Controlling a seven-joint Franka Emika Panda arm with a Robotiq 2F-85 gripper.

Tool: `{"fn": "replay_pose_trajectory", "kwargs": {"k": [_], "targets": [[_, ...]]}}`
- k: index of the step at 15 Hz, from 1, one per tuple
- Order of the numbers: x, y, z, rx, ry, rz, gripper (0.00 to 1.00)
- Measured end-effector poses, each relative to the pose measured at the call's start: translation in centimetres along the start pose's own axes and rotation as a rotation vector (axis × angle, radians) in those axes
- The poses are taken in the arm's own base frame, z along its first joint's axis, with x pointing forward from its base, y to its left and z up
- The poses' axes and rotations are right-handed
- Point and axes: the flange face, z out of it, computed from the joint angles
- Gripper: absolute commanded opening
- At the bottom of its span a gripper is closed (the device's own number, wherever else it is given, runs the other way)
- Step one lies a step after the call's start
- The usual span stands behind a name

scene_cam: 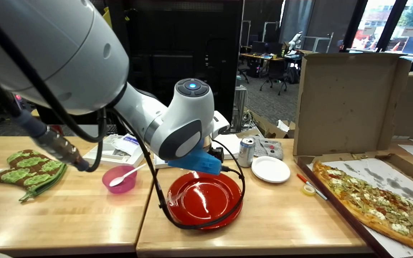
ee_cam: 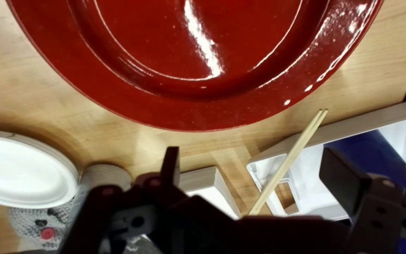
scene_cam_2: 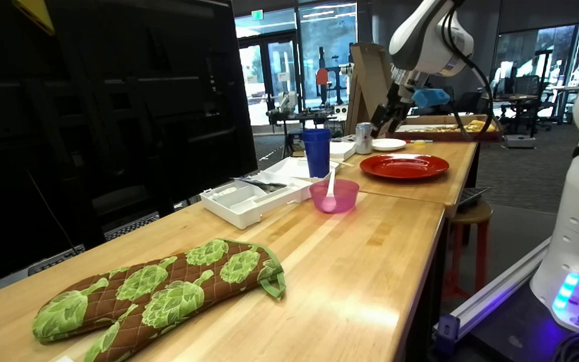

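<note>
The gripper (ee_cam: 249, 155) is unloaded: its fingers are spread wide, with no item pinched between them. It hangs above the counter (scene_cam: 281, 215), and no contact is shown in any view. Of the nearest items, the red plate (ee_cam: 203, 113) rests flat on the counter, and the wooden sticks (ee_cam: 290, 158) lie across one end of the white tray (ee_cam: 365, 122), their tips just beside the plate rim. The blue cup (scene_cam_2: 318, 151) stands upright at the tray; the white spoon (scene_cam_2: 331, 178) leans inside the pink bowl (scene_cam_2: 348, 197). Progress status: each listed item sits on its support, and no lift is under way. By judgement, any further handling first requires a grip to be made. The views do not establish whether any placement is complete.
</note>
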Motion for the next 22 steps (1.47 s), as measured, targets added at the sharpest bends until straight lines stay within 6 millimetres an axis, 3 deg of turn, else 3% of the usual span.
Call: {"fn": "replay_pose_trajectory", "kwargs": {"k": [7, 10, 17, 22], "targets": [[-0.5, 0.1, 0.0, -0.028, 0.039, 0.001, 1.00], [-1.1, -0.5, 0.7, 0.014, -0.038, -0.014, 1.00], [-2.1, -5.5, 0.6, 0.196, -0.277, -0.158, 1.00], [-1.7, -10.4, -0.5, 0.309, -0.299, -0.262, 1.00]]}}
